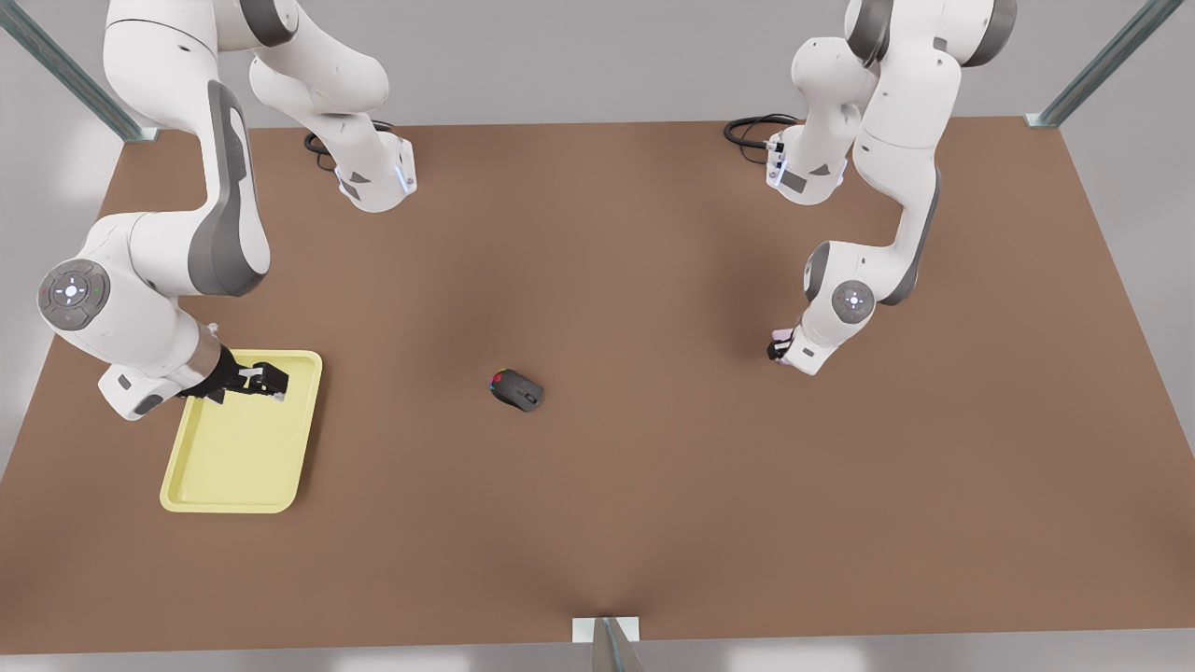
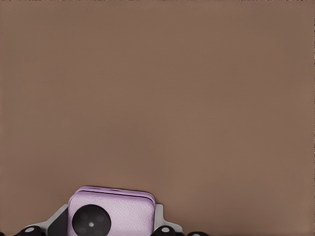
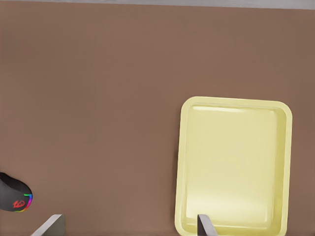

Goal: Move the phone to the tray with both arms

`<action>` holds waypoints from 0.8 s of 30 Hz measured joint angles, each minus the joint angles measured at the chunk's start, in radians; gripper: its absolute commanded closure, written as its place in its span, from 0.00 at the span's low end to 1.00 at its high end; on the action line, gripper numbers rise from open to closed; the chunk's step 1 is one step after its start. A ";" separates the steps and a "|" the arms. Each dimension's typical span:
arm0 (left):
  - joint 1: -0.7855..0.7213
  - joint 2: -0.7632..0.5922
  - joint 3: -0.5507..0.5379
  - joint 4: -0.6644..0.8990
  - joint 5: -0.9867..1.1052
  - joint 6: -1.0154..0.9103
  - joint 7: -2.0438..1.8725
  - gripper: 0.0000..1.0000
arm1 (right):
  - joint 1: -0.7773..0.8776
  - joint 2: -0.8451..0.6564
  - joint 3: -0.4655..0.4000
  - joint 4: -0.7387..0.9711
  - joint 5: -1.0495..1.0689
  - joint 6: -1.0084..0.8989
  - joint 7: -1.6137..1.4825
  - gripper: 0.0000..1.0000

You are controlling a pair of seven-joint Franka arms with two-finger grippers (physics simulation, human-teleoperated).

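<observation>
The left tool [image 1: 782, 347], on the front view's right, is gripping the pale pink phone [image 2: 112, 212] between its fingers and holding it low over the bare brown surface [image 1: 653, 280]. The right tool [image 1: 271, 381] is hanging over the far end of the yellow tray [image 1: 233, 467], fingers spread apart. A dark computer mouse [image 1: 517, 390] is lying between them.
</observation>
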 measured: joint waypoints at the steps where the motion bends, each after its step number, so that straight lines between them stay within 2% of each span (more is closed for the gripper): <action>1: 0.000 -0.002 0.000 0.004 0.000 -0.001 -0.001 0.22 | 0.000 0.000 0.000 0.000 0.000 0.000 0.000 0.00; 13: -0.008 -0.011 -0.007 0.118 -0.010 -0.079 -0.014 0.22 | 0.000 0.001 0.000 0.000 0.000 0.000 -0.001 0.00; 24: -0.084 0.010 -0.125 0.287 -0.013 -0.219 -0.112 0.22 | 0.000 0.002 0.000 0.000 0.001 0.000 -0.002 0.00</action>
